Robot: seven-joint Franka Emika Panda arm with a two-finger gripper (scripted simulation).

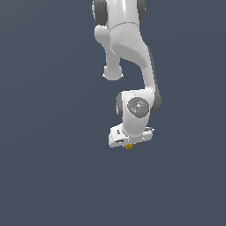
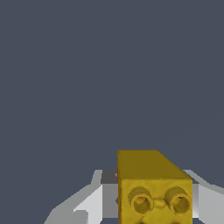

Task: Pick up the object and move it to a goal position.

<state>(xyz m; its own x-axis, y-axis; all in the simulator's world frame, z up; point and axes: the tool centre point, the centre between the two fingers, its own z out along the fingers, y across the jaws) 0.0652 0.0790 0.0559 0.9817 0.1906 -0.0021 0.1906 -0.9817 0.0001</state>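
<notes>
A: Start with the exterior view. Where is the object?

B: The white arm [image 1: 132, 53] comes down from the top centre of the frame, and the hand [image 1: 130, 140] sits a little below and right of the middle. The object [image 1: 129, 146], a tiny yellow-gold lump, peeks out right under the hand's lower edge, touching it. Everything around is flat dark grey; I can't tell from this view whether that is a worktop just beneath or whether the hand hangs clear of it.

A: Are the fingers clamped on it?

B: This view hides them behind the hand's body, so it doesn't show that.

A: And the wrist view?

B: There the object fills the lower centre-right of the frame. It reads as a yellow block with two round studs on the face turned toward the camera, and its long axis runs away from the camera into the picture. Pale grey fingers [image 2: 94, 199] flank it on both sides, at the lower left and lower right, the block sitting between them. They appear closed against its long sides, so I judge the hand to be gripping the object.

A: So what does the coming move depend on?

B: The object lies directly between the fingers, so the carry depends on that grip staying firm. No goal marker shows in either view.
</notes>
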